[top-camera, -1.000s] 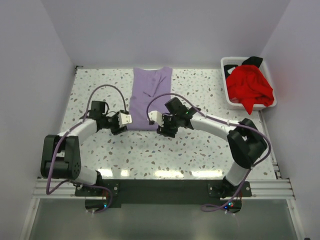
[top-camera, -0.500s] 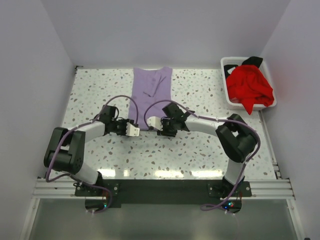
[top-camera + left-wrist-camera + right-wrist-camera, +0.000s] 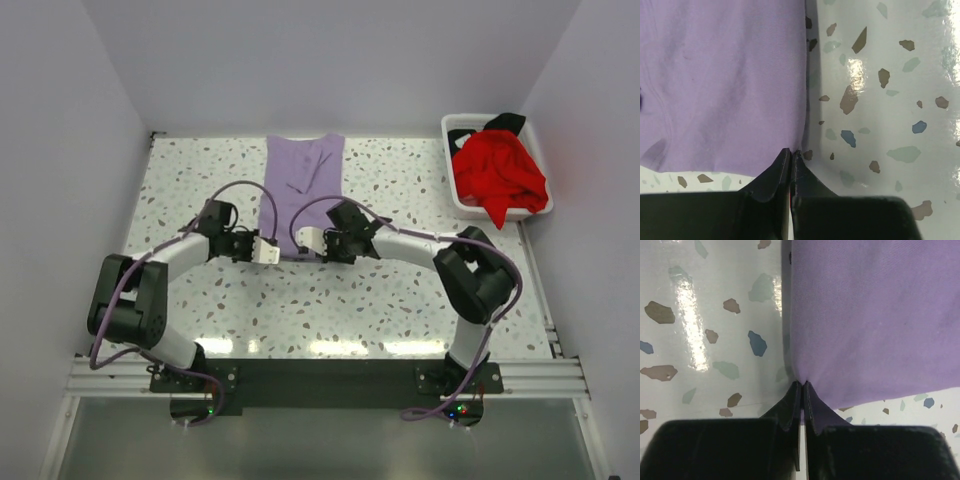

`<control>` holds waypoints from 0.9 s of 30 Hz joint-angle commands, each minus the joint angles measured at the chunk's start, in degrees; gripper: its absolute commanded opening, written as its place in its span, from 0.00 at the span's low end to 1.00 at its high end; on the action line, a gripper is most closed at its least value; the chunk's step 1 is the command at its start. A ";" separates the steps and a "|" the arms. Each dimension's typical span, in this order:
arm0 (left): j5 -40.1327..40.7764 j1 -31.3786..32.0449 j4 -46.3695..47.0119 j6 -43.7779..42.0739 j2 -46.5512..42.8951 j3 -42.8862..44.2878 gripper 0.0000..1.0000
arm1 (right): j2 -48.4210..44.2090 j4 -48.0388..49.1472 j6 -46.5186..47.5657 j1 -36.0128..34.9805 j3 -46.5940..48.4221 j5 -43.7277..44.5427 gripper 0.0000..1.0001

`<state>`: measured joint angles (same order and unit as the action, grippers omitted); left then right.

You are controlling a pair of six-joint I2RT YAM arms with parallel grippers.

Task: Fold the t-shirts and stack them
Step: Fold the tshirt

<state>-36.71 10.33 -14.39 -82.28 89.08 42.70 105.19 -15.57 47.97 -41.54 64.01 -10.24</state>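
At the near hem: both claws meet the two near corners of the lavender t-shirt [image 3: 303, 185], which lies flat as a narrow strip running away from them across the table [image 3: 400, 290].
Left claw [image 3: 791, 152]: clenched, jaws pressed together right at the shirt's near left corner. Cloth spreads ahead of the tips and to one side, with bare table on the other.
Right claw [image 3: 801, 385]: clenched on the near right corner. The cloth puckers into the tips, which suggests a real bite.
Why held so: with one corner in each claw, the hem stays level and stretched. That likely allows the hem to be lifted and carried over towards the collar end without the strip twisting.
Step in hand: by the look of it, the pinch before the crosswise fold; the shirt is not yet raised.
Red t-shirt [image 3: 497, 175]: heaped in the basket [image 3: 448, 140], well apart from the right claw on its outer, far side.
Black t-shirt [image 3: 508, 123]: only a scrap shows, behind the red one in the same basket.
Progress: early, I judge; one shirt is part-folded, two are untouched, and no stack exists yet.
Risk: the left pinch sits at the very tip of the corner, so it may slip or catch only one layer.
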 commanded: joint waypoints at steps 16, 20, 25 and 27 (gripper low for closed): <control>-6.53 0.22 -18.64 6.17 -14.01 12.07 0.00 | -17.55 -23.88 -0.32 3.93 11.06 -8.65 0.00; -7.50 0.83 -29.68 1.62 -22.16 8.81 0.00 | -23.43 -31.33 -1.82 1.56 7.46 -11.90 0.00; -10.40 1.01 -44.91 -3.14 -29.04 8.89 0.00 | -32.93 -38.65 -6.29 -1.88 4.63 -16.47 0.00; -10.75 1.01 -47.92 -2.46 -30.89 9.77 0.00 | -34.17 -41.62 -7.88 -1.97 5.86 -18.41 0.00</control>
<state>-45.60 11.62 -51.29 -82.00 60.62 51.51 74.85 -48.34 44.18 -43.59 68.71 -23.92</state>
